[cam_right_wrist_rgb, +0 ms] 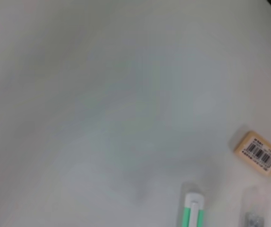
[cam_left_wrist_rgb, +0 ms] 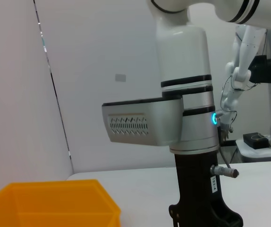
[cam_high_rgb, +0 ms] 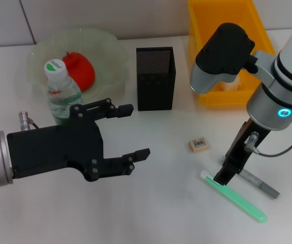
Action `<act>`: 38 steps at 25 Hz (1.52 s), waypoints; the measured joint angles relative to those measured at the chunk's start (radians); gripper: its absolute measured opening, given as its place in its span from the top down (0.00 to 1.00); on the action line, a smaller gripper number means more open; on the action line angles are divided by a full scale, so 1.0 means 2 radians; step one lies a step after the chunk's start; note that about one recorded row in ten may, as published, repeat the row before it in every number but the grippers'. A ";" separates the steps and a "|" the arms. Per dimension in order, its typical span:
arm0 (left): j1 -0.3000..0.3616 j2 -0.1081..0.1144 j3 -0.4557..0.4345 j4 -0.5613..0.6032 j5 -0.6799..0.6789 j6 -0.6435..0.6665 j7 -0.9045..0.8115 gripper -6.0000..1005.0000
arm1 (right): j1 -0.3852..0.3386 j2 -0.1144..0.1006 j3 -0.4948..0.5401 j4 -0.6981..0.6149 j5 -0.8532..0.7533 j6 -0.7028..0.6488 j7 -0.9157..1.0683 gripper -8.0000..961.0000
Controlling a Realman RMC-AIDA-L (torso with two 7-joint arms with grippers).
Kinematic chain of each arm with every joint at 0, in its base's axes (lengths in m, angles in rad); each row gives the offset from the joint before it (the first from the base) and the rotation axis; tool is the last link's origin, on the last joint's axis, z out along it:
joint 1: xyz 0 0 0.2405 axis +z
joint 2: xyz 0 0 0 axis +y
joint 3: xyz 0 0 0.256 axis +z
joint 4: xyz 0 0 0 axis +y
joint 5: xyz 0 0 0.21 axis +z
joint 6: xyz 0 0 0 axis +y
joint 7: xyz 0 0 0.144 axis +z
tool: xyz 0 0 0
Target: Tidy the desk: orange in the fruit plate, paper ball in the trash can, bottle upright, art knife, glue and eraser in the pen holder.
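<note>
- The right gripper (cam_high_rgb: 225, 175) hangs low over the desk (cam_high_rgb: 151, 213), its tip at or just above the white-capped end of the green glue stick (cam_high_rgb: 233, 195); whether its fingers are apart or together cannot be told, and it appears to hold nothing.
- The grey art knife (cam_high_rgb: 259, 184) lies just beside the glue stick, and the beige eraser (cam_high_rgb: 199, 145) rests near them; all three are still outside the black mesh pen holder (cam_high_rgb: 155, 78).
- The left gripper (cam_high_rgb: 128, 133) hovers above the desk with its fingers spread wide, empty, near the bottle (cam_high_rgb: 61, 95).
- The bottle already stands upright, and the orange (cam_high_rgb: 79, 69) sits in the fruit plate (cam_high_rgb: 105, 51).
- The paper ball is partly visible in the trash can; the arm hides part of the yellow trash can (cam_high_rgb: 222, 23).
- Judged from this, the stationery is what remains.
</note>
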 joint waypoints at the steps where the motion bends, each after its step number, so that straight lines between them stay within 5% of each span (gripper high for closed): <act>1: 0.000 0.000 0.000 0.000 0.000 0.000 0.001 0.22 | 0.000 0.000 0.000 0.002 -0.002 0.002 -0.001 0.30; 36: -0.002 -0.001 -0.005 0.000 0.020 0.014 0.002 0.22 | -0.003 0.002 -0.051 0.047 -0.008 0.056 -0.003 0.31; 38: -0.002 -0.001 -0.005 0.000 0.020 0.014 0.002 0.22 | -0.003 0.002 -0.057 0.048 -0.007 0.059 -0.003 0.36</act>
